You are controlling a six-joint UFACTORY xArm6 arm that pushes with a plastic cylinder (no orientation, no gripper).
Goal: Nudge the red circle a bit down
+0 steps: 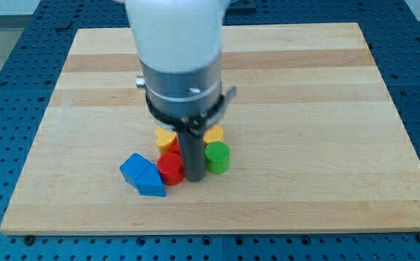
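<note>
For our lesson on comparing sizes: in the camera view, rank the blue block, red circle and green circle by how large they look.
1. blue block, clearly the largest.
2. red circle and green circle: they look about alike, and my rod hides part of the red one, so I won't rank them.

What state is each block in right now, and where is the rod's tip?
my tip: down on the board, between red circle and green cylinder
red circle: upright, touching the blue block
green cylinder: upright
blue block: flat
two yellow blocks: partly hidden by the arm
</note>
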